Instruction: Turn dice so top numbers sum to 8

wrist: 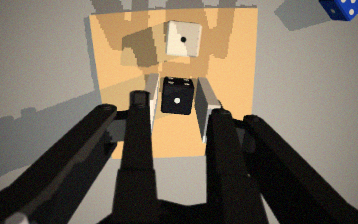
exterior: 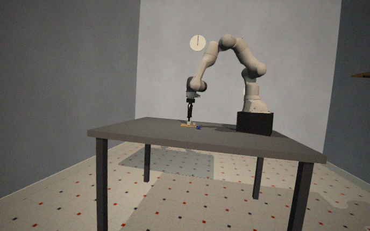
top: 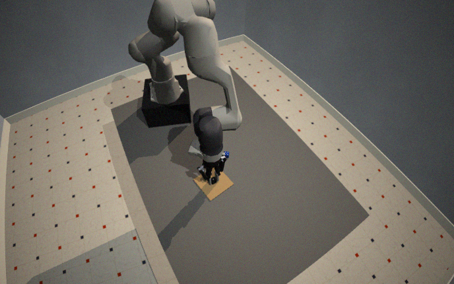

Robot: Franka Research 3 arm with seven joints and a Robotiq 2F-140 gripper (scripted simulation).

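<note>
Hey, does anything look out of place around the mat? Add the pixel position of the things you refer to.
Yes: the blue die (top: 227, 154) (exterior: 198, 127) (wrist: 342, 7) sits off the orange mat (top: 220, 189) (exterior: 184, 125) (wrist: 230, 60), on the table, though all three dice belong on it. Nothing looks damaged.

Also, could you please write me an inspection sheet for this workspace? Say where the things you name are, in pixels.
Surface: gray table (top: 267, 167) (exterior: 163, 133) (wrist: 300, 110), with shadows across it.
Mat (top: 220, 192) (exterior: 184, 125) (wrist: 237, 85): orange, lying flat.
Black die (top: 213, 180) (wrist: 177, 95): on the mat, between the fingers, one-dot face toward the wrist camera.
White die (exterior: 194, 123) (wrist: 183, 39): on the mat, one dot up.
Blue die (top: 227, 154) (exterior: 198, 127) (wrist: 341, 7): off the mat, on the table; top number unclear.
Clutter: nothing seen.
Hand (top: 213, 179) (exterior: 189, 123) (wrist: 177, 90): fingers slightly apart, gaps beside the black die, holding nothing.
Cables: nothing seen.
Surroundings: plain walls (exterior: 169, 41), dotted floor (exterior: 163, 215), round pale disc (exterior: 197, 43) on the far wall.
</note>
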